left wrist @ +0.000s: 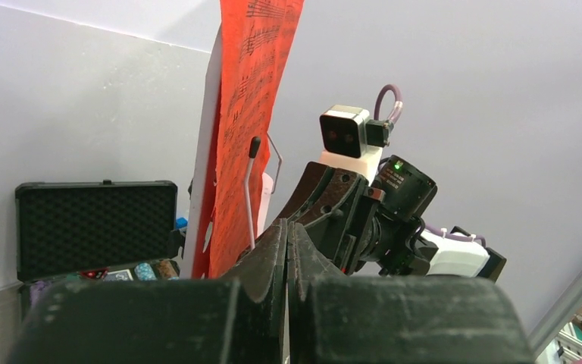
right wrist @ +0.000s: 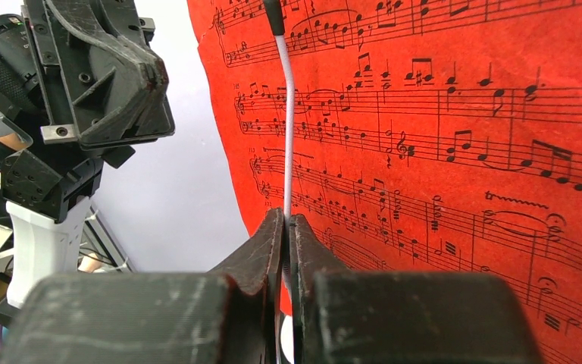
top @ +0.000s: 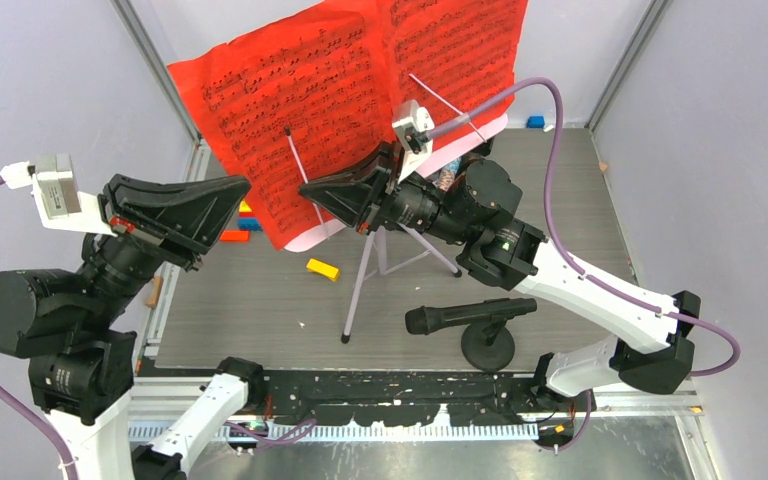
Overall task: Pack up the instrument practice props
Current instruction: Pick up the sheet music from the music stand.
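Note:
Red sheet-music pages [top: 350, 80] [right wrist: 462, 152] [left wrist: 246, 114] lie open on the white music rack [top: 312, 236] [left wrist: 206, 152], which stands on silver tripod legs [top: 360, 285]. My right gripper [top: 305, 188] [right wrist: 286, 218] is shut on the rack's thin silver page-holder wire [top: 305, 175] [right wrist: 288, 136] in front of the left page. To the left of the pages and clear of them, my left gripper [top: 244, 184] [left wrist: 288, 225] is shut with nothing in it. A black microphone [top: 470, 315] rests across its round-based pole [top: 487, 347] at the front right.
A yellow block [top: 322, 268] lies by the tripod. More small blocks [top: 245, 222] sit under the left page, and a blue one [top: 535, 122] lies at the back right. An open black case of mixed colourful items stands behind the rack. Grey walls enclose the table.

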`<state>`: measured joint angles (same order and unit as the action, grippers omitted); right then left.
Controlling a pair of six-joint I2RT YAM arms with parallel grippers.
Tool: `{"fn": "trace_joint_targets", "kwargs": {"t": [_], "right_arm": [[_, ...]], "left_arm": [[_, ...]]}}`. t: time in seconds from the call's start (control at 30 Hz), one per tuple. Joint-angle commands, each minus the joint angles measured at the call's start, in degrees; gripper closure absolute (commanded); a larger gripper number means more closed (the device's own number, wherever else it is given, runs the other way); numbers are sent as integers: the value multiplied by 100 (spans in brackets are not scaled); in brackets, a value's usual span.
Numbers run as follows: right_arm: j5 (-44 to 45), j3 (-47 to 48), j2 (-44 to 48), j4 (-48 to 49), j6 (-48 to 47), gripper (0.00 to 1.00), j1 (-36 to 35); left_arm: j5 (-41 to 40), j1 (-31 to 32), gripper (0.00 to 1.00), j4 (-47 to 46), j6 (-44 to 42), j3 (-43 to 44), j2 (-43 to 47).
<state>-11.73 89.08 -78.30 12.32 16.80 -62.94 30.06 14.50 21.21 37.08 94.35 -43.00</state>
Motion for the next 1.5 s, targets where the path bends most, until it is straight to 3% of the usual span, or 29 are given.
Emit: {"fn": "trace_joint_targets", "kwargs": {"t": [0.0,0.07,0.1,0.23,0.33,0.73,1.47], "right_arm": [[11,-74,103,-62,-100,100,18],[17,-81,104,-63,-106,100,19],[19,-83,105,-63,-102,100,19],[15,-71,79,-69,-106,100,18],[12,-66,76,-71,-106,100,23],[21,-117,112,-79,-108,100,18],[70,-128,92,-72,-122,100,18]], "left_arm": [[44,-26,100,-205,-27,-47,-118],[16,-26,100,-206,-55,-43,-129],[9,-26,93,-203,-71,-32,-129],[-87,-26,45,-144,-117,-43,-73],[-160,-26,35,-51,-162,-9,-36],[-674,-26,34,611,-722,278,37],[-624,-26,44,692,-768,421,55]]}}
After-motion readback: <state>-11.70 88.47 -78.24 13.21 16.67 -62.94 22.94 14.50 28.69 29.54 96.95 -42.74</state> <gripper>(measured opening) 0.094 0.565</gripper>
